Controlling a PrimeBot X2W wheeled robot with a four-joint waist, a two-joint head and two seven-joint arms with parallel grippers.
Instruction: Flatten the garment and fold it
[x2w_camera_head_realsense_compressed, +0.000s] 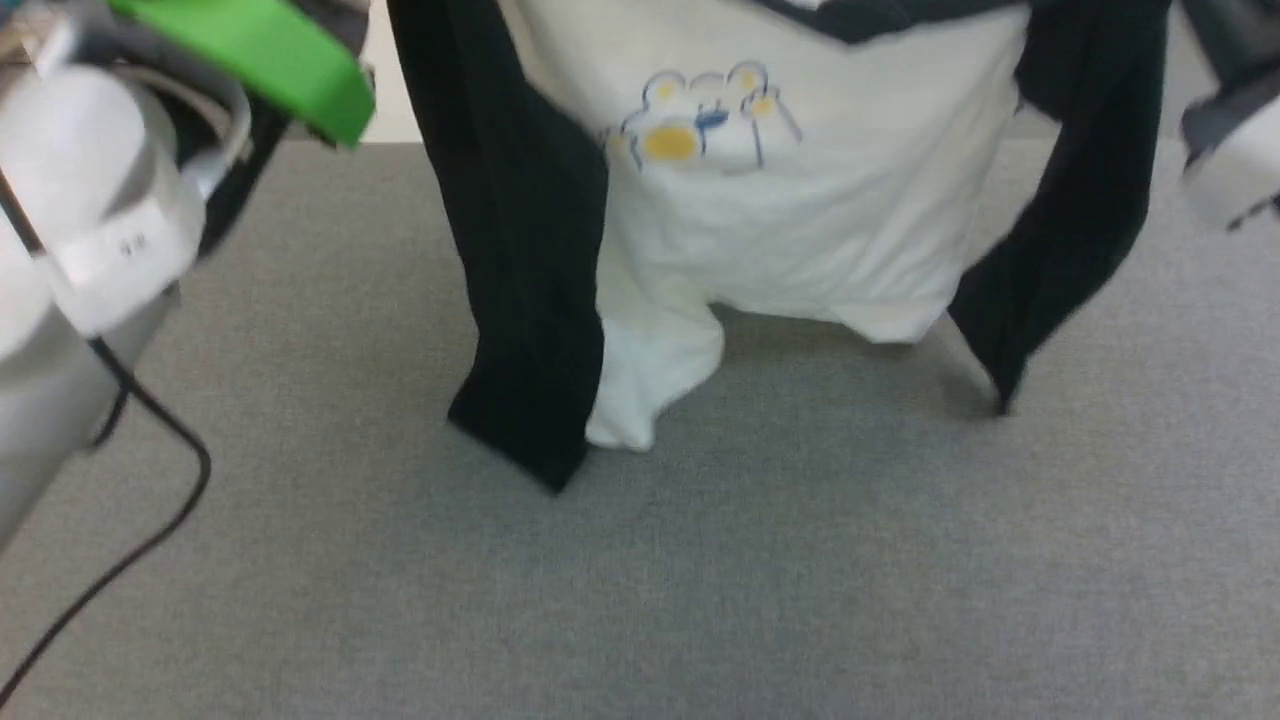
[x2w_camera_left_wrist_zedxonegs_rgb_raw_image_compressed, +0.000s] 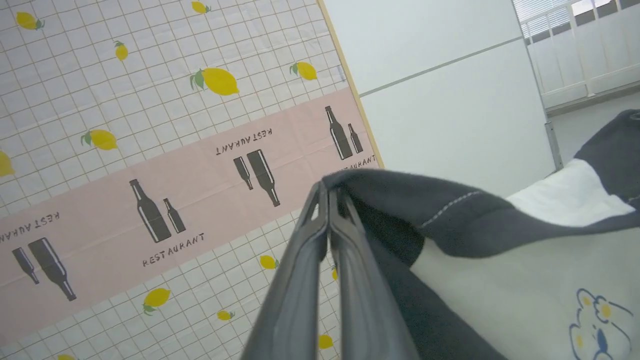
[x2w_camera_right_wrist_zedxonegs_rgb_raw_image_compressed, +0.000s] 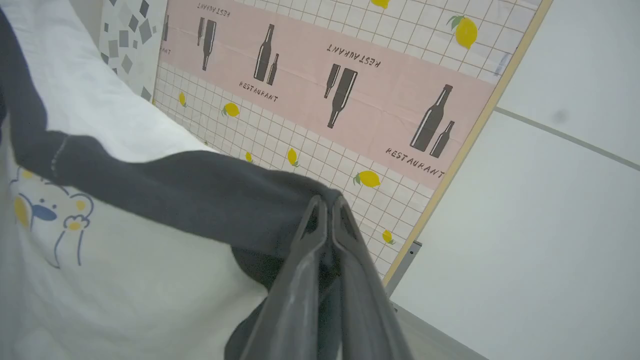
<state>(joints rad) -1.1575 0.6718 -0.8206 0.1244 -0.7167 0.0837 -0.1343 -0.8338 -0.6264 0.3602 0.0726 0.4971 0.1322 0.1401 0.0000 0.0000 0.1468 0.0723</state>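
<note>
- Looking down first at the gray tabletop (x2w_camera_head_realsense_compressed: 700, 600), with a black cable (x2w_camera_head_realsense_compressed: 150, 520) curling across its near left part.
- Finding a pale forearm (x2w_camera_head_realsense_compressed: 90, 200) at the near left, carrying a bright green piece (x2w_camera_head_realsense_compressed: 270, 50) above it.
- Finding the garment (x2w_camera_head_realsense_compressed: 800, 230) hanging upright over the middle of the tabletop, stretched between left and right, front panel facing the robot.
- Noting the left black sleeve (x2w_camera_head_realsense_compressed: 520, 250) drooping straight down, its end reaching the tabletop beside a bunched white corner of the hem (x2w_camera_head_realsense_compressed: 640, 400).
- Noting the right black sleeve (x2w_camera_head_realsense_compressed: 1080, 200) slanting down and inward, its tip coming close to the tabletop; touching or not, impossible to tell.
- Spotting a small blue and yellow cartoon print (x2w_camera_head_realsense_compressed: 710, 115) high on the white chest.
- Pinching the garment's dark left shoulder edge with the left hand (x2w_camera_left_wrist_zedxonegs_rgb_raw_image_compressed: 327, 192), fingers pressing tightly together on the cloth.
- Pinching the dark right shoulder edge with the right hand (x2w_camera_right_wrist_zedxonegs_rgb_raw_image_compressed: 327, 202), fingers likewise squeezing closed, dark fabric bunching beside the tips.
- Seeing, farther back, a hanging backdrop (x2w_camera_left_wrist_zedxonegs_rgb_raw_image_compressed: 150, 125) printed with lemons on a grid and a pink band of bottles reading RESTAURANT.
- Ending farthest at a plain white wall panel (x2w_camera_left_wrist_zedxonegs_rgb_raw_image_compressed: 450, 100) just beside the backdrop's wooden edge.
</note>
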